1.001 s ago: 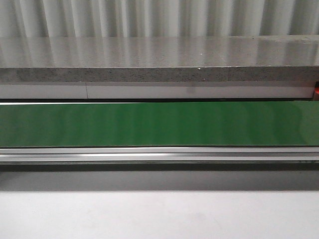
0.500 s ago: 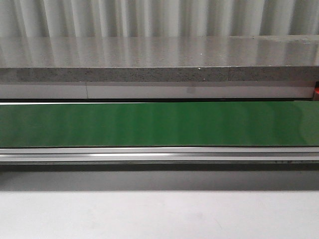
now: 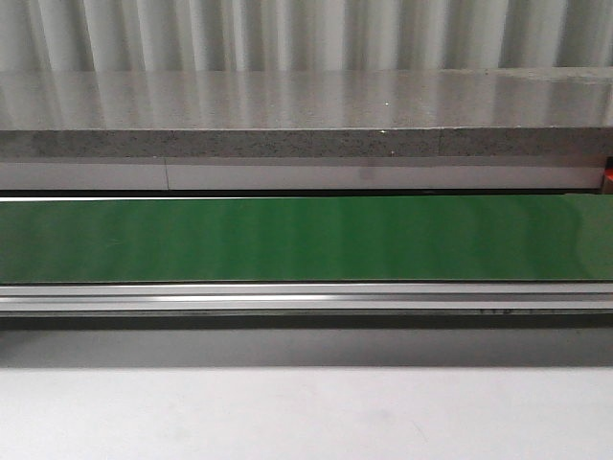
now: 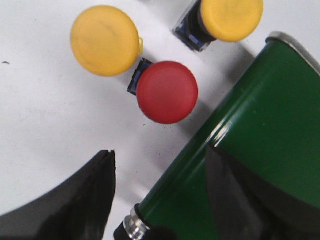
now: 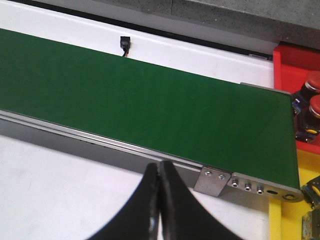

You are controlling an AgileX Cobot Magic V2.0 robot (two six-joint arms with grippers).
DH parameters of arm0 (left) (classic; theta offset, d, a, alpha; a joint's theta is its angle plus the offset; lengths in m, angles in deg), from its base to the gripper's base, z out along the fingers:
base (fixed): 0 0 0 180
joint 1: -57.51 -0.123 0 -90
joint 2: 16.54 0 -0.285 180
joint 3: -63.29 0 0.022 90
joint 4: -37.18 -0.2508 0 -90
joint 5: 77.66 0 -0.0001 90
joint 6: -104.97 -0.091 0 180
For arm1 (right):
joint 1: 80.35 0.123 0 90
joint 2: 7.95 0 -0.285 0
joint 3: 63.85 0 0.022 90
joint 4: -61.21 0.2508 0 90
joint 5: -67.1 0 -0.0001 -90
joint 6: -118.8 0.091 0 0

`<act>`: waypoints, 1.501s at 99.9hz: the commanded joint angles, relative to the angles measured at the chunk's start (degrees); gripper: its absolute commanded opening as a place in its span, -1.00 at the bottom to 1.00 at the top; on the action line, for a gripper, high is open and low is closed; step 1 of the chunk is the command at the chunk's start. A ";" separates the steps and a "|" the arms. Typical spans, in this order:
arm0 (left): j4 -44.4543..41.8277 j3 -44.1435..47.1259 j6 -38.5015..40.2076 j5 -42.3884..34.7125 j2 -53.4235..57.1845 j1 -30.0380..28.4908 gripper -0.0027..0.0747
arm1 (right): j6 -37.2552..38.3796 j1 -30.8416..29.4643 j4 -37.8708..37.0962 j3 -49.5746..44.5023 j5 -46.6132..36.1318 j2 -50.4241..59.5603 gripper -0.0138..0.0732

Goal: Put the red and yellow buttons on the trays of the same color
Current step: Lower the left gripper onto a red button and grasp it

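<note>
In the left wrist view a red button point(image 4: 167, 92) lies on the white table beside two yellow buttons point(image 4: 104, 40) point(image 4: 231, 17). My left gripper point(image 4: 160, 162) is open and empty, hovering over the table near the red button, one finger over the green belt's end roller point(image 4: 260, 130). My right gripper point(image 5: 159, 172) is shut and empty above the white table in front of the belt point(image 5: 150, 100). A red tray point(image 5: 295, 67) holding two red buttons point(image 5: 314, 80) and a yellow tray point(image 5: 285, 220) show at the belt's end. No gripper shows in the front view.
The green conveyor belt point(image 3: 306, 238) with its metal side rail point(image 3: 306, 297) runs across the front view. A grey stone ledge point(image 3: 306, 115) lies behind it. A small black cable plug point(image 5: 125, 45) sits behind the belt.
</note>
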 commanded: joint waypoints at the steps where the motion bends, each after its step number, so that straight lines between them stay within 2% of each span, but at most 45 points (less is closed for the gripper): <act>1: 2.37 -3.52 0.91 0.16 0.39 -0.53 0.16 | -0.52 0.07 0.24 1.42 -3.89 -0.32 -0.84; 14: 3.30 -6.51 2.37 2.67 -2.86 -0.62 0.40 | -0.52 0.07 0.24 1.42 -3.89 -0.32 -0.84; 22: 3.30 -8.19 3.57 4.41 -4.75 -0.62 0.45 | -0.52 0.07 0.24 1.42 -3.89 -0.32 -0.84; 43: 3.20 -9.60 6.43 1.66 -6.03 -0.62 0.44 | -0.52 0.07 0.24 1.42 -3.89 -0.32 -0.84; 61: 3.20 -9.85 6.80 2.50 -7.97 -0.62 0.26 | -0.52 0.07 0.24 1.42 -3.89 -0.32 -0.84; 84: 3.20 -9.85 6.80 3.38 -9.56 -0.62 0.25 | -0.52 0.07 0.24 1.42 -3.89 -0.32 -0.84; 90: 3.20 -9.85 6.80 3.38 -9.69 -0.62 0.18 | -0.52 0.07 0.24 1.42 -3.89 -0.32 -0.84; 107: 3.20 -9.85 6.58 2.90 -9.78 -0.62 -0.30 | -0.52 0.07 0.24 1.42 -3.94 -0.32 -0.84; 117: 3.06 -9.85 6.31 3.29 -9.66 -0.62 -0.48 | -0.52 0.07 0.24 1.42 -3.94 -0.32 -0.84; 129: 2.81 -9.85 5.88 3.79 -8.43 -0.62 -0.52 | -0.52 0.07 0.24 1.42 -3.94 -0.32 -0.84; 150: 1.43 -9.85 -0.65 4.64 -2.78 -0.62 -0.52 | -0.52 0.07 0.24 1.42 -3.89 -0.32 -0.84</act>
